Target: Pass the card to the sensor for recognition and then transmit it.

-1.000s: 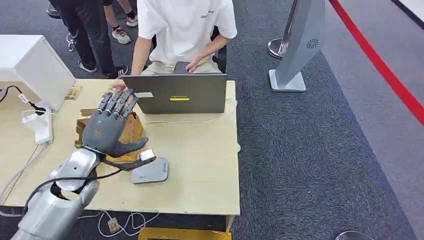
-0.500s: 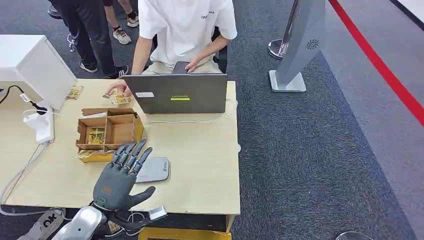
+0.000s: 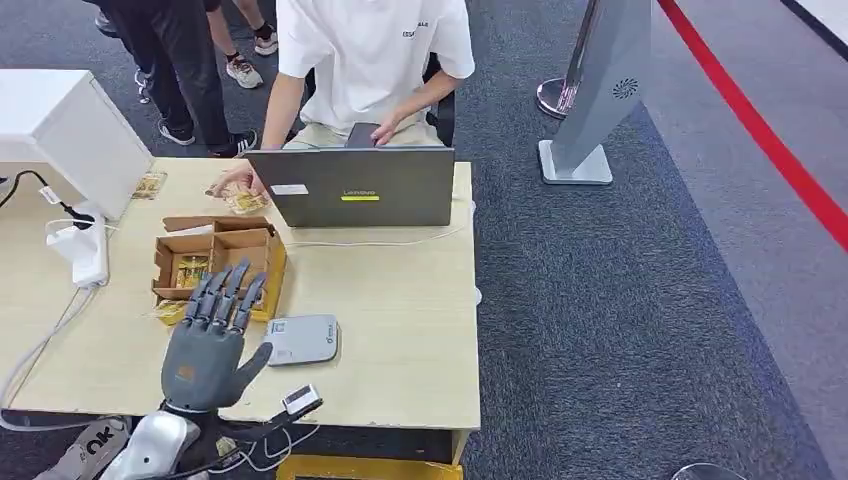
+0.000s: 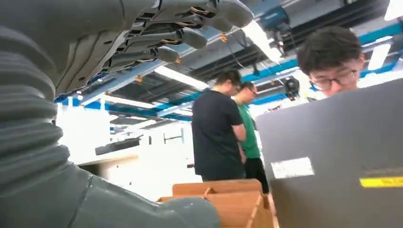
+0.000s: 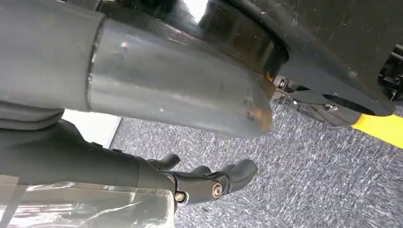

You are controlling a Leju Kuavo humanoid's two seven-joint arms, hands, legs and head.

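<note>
Left hand [image 3: 208,345] raised at table [image 3: 400,310] near edge, fingers spread, empty. Cards in box [image 3: 262,265]; sensor [image 3: 300,340] just beside hand. Next: reach into box, pinch 1 card by edge. Right hand [image 5: 209,183] hangs, curled, empty.

A pale wooden bench [image 3: 400,330] stood on dark grey carpet [image 3: 620,330] crossed by a red barrier belt [image 3: 760,130]. A grey sign stand [image 3: 600,90] rose beyond; fluorescent ceiling lights [image 4: 176,78] glowed overhead.
</note>
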